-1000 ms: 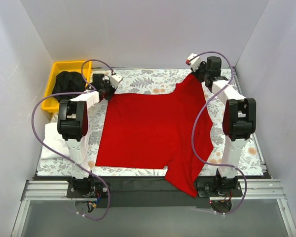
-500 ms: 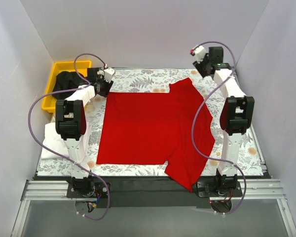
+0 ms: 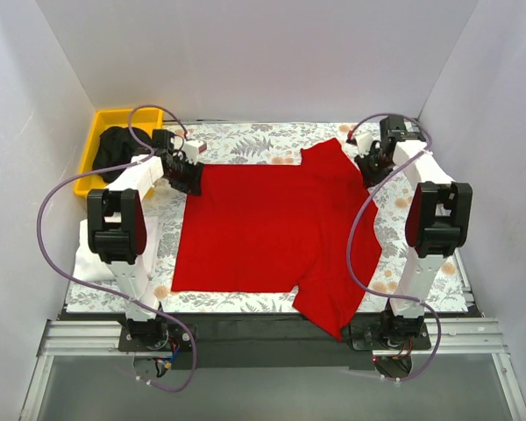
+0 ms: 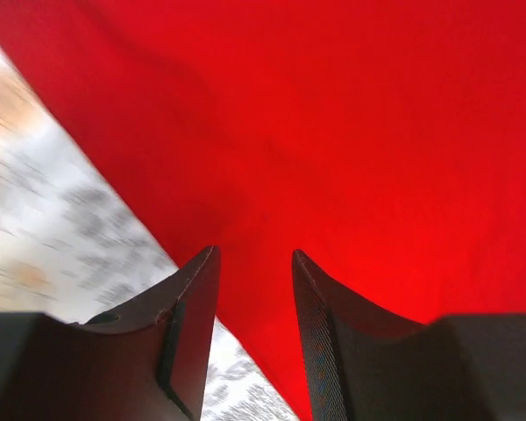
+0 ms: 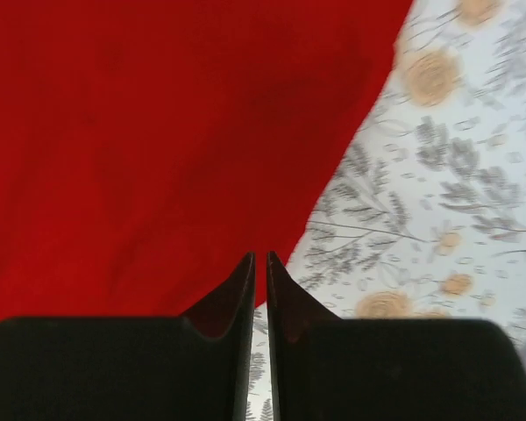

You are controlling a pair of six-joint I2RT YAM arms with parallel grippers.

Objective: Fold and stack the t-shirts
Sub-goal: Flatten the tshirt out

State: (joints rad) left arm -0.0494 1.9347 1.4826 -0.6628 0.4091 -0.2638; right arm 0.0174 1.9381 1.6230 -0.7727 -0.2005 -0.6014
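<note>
Red cloth fills most of what you see beneath both tools. Your left gripper (image 4: 254,254) has its jaws apart with a clear gap and nothing between them. It hangs over the red t-shirt (image 4: 377,132) just inside a straight cloth edge, and the floral table cover (image 4: 53,202) shows to its left. Your right gripper (image 5: 259,256) has its jaws drawn all but together, with only a thin slit between them and no cloth in it. Its tips sit at the shirt's (image 5: 140,132) edge, and bare cover (image 5: 438,175) lies to its right.

From above, the left gripper (image 3: 190,175) is at the far left corner of the red t-shirt (image 3: 272,228), and the right gripper (image 3: 368,167) is just beside the far sleeve. The shirt lies spread flat, its long axis running across the table from one arm to the other. The straight hem is on the left and the sleeves are on the right. The near sleeve hangs over the table's near edge.

Open room: a strip of cover (image 3: 245,140) lies beyond the shirt's far edge, a narrower band lies left of the hem, and a band lies under the right arm. White walls close in the left, far and right sides.

Outward of the left gripper, the yellow bin (image 3: 101,123) holds the black t-shirt (image 3: 123,145). The white t-shirt (image 3: 92,254) lies at the table's left edge beside the left arm.
</note>
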